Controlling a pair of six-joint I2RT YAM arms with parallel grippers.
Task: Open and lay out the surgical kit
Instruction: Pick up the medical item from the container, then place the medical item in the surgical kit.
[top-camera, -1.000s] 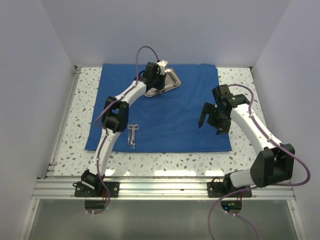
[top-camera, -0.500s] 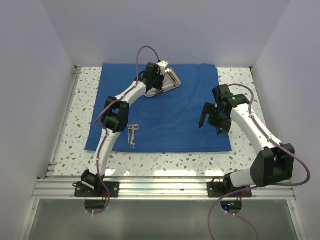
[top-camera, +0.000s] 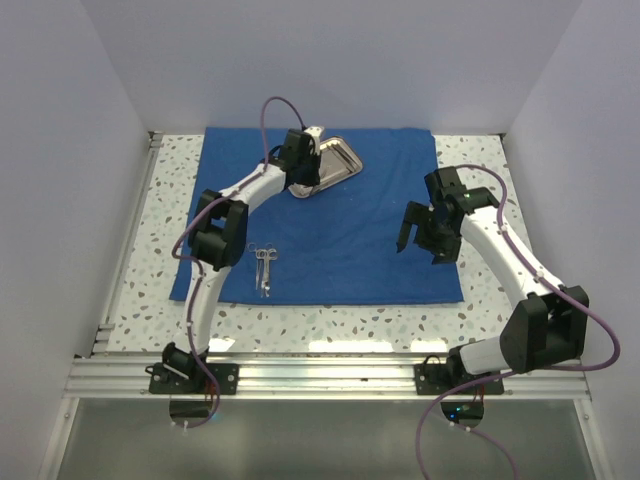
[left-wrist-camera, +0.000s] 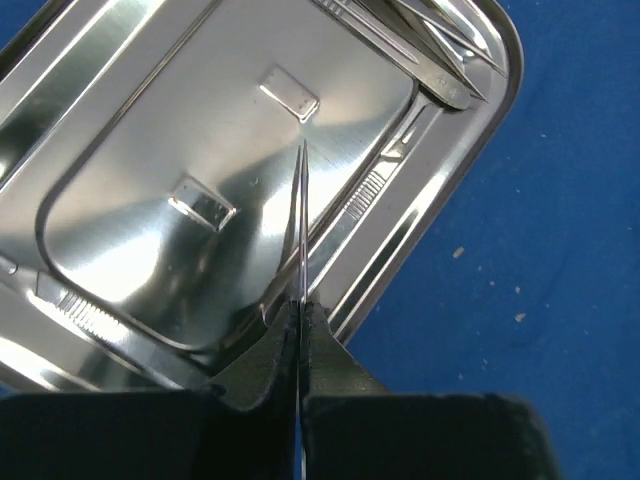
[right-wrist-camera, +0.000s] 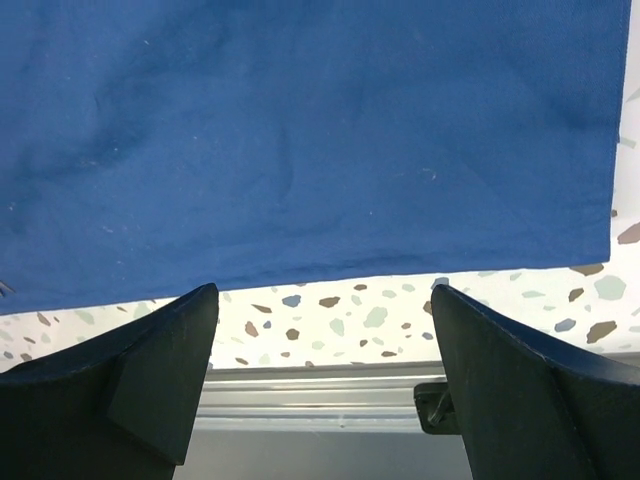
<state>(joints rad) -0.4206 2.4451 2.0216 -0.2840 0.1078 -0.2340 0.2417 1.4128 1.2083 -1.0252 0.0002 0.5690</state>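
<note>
Tweezers (left-wrist-camera: 301, 215), perhaps, sit pinched in left hand (left-wrist-camera: 300, 335) over steel tray (left-wrist-camera: 130, 120); right hand (right-wrist-camera: 322, 300) gapes wide above blue cloth (right-wrist-camera: 300, 130).

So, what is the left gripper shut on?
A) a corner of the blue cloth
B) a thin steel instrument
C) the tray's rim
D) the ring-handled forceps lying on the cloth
B: the left gripper pinches a thin steel instrument, seen edge-on, above the tray.
</note>
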